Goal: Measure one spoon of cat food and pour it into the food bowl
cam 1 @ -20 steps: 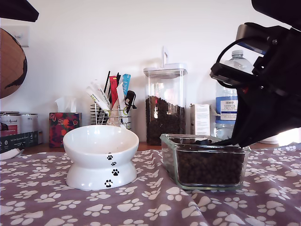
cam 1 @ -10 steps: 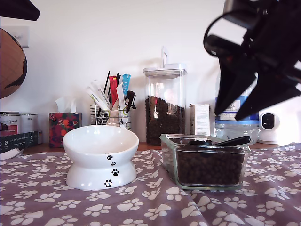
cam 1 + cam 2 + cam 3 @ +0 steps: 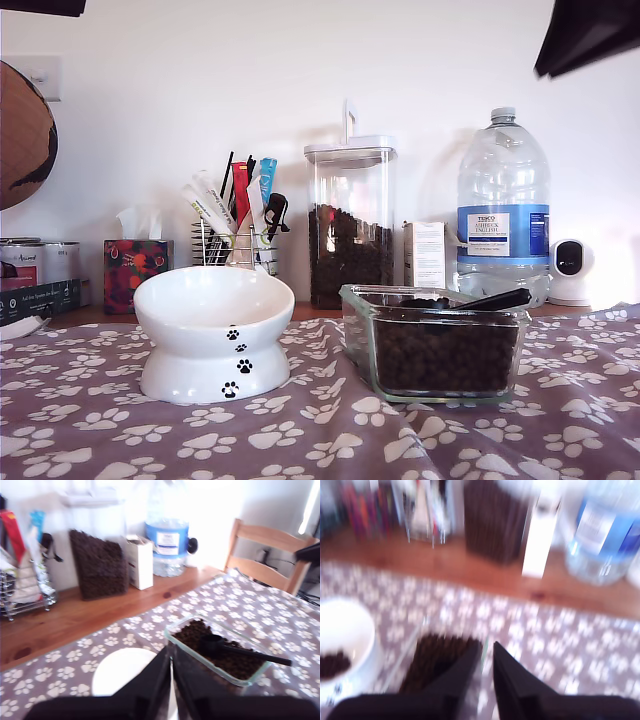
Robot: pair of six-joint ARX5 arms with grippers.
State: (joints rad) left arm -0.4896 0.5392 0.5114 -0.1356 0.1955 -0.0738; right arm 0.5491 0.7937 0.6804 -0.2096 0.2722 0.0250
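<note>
The food bowl stood toward the exterior view's left on the paw-print cloth covering the surface, with some cat food lying inside it, as my second wrist view showed. Just beside it, toward the exterior view's right, sat the clear glass dish full of kibble, and the spoon lay in that dish, cup down on the pellets, handle resting across the rim. Behind them along the wall stood a tissue box, a wire rack of coloured sticks, a tall white-lidded canister of kibble, a small white carton, a large water bottle and a small white camera. Nothing blocked the bowl or the dish. My first gripper hung above the bowl's near edge, jaws almost together and empty. My second gripper hung over the dish, jaws narrowly parted and empty, though that view was blurred. A second earlier a dark arm had reached down to the dish at the exterior view's right; half a second earlier it had risen, and only a dark corner of it now showed at that view's upper right.
</note>
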